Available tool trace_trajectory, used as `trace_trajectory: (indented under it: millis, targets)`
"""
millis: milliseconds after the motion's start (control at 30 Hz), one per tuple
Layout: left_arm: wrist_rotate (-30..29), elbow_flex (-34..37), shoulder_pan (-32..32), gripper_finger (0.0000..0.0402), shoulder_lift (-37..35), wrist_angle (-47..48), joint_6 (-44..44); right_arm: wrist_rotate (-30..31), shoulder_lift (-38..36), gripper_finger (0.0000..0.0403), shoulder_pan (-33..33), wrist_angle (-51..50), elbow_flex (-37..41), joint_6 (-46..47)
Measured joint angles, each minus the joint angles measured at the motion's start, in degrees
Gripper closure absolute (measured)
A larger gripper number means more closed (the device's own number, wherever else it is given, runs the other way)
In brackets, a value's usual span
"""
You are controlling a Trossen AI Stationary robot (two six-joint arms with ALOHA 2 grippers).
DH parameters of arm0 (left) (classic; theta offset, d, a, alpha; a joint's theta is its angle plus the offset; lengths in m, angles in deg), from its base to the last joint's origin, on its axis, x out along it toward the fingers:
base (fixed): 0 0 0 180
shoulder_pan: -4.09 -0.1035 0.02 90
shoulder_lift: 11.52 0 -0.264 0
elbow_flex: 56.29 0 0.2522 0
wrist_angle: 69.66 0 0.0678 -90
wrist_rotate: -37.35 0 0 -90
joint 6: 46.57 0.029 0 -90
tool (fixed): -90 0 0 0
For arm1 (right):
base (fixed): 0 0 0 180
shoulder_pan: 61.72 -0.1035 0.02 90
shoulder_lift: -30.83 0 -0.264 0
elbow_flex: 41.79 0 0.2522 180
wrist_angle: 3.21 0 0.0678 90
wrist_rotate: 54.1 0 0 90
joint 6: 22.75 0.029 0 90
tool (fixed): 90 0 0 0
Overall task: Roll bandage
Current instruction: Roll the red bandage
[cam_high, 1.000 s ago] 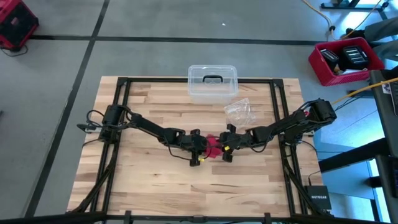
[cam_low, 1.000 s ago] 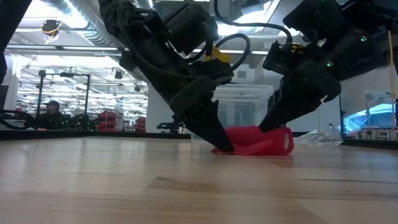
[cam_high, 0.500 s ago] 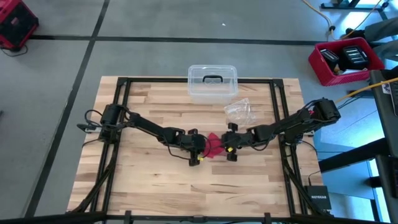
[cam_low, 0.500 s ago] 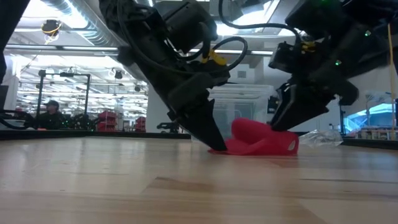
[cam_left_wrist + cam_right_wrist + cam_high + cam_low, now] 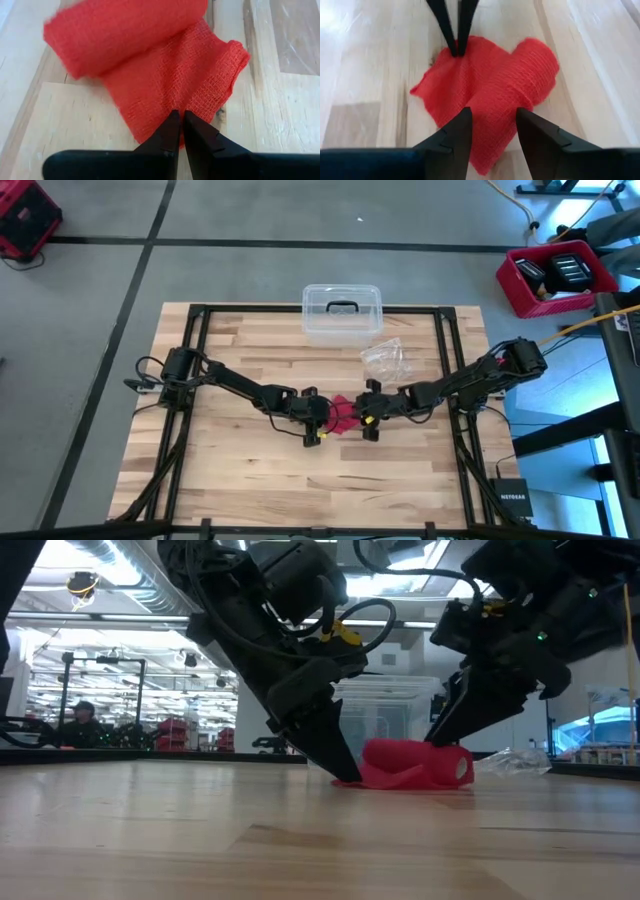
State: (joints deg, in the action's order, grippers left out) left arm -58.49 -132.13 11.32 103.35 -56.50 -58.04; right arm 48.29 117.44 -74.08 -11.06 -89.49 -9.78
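A grey concrete floor (image 5: 250, 270) crossed by dark lines surrounds the wooden table (image 5: 240, 470). A red crate (image 5: 556, 278) sits at one side. Beyond the table, ceiling ducts (image 5: 100, 565), shelving (image 5: 110, 700) and a seated person (image 5: 82, 720) show.

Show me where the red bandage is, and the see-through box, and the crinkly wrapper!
bandage (image 5: 150, 65): left wrist view, on its flat loose tail beside the roll.
clear box (image 5: 342, 325): high view, on its lid below the dark handle.
crinkly wrapper (image 5: 384, 359): high view, on its middle.
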Motion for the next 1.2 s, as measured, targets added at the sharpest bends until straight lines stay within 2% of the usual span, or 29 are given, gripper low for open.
trace_trajectory:
  millis: [200, 300, 400, 467, 567, 700, 867, 1000, 1200]
  targets:
    - [-0.02, 0.04, 0.04, 0.0384, 0.00, -0.13, 0.05, -0.11, 0.61, 0.0246, 0.00, -0.30, -0.52, 3.15]
    - [-0.02, 0.02, 0.07, 0.0384, 0.00, -0.11, 0.07, -0.46, -0.75, 0.0246, 0.00, -6.99, -4.08, 3.20]
    - [-0.02, 0.02, 0.07, 0.0384, 0.00, -0.09, 0.07, 3.20, -1.29, 0.0246, 0.00, -16.93, -9.05, 3.50]
    - [0.00, 0.02, 0.07, 0.0384, 0.00, -0.11, 0.07, 3.18, -1.04, 0.0246, 0.00, -19.99, -10.66, 4.42]
    - [0.02, 0.02, 0.07, 0.0384, 0.00, -0.10, -0.04, -0.06, 0.09, 0.0232, 0.00, -19.51, -11.06, 6.63]
    - [0.01, 0.02, 0.07, 0.0384, 0.02, -0.11, -0.06, -2.53, 3.00, 0.0183, -0.04, -19.26, -11.01, 9.79]
    - [0.04, 0.02, 0.07, 0.0384, 0.02, -0.20, -0.07, -2.88, 5.70, 0.0133, -0.08, -18.22, -11.08, 15.42]
    - [0.02, 0.02, 0.07, 0.0384, 0.02, -0.31, 0.07, -3.28, 6.44, 0.0127, -0.11, -17.00, -11.08, 17.07]
    - [0.07, 0.00, 0.07, 0.0384, 0.02, -0.17, -0.04, -2.87, 5.59, 0.0140, 0.00, -13.57, -11.71, 17.17]
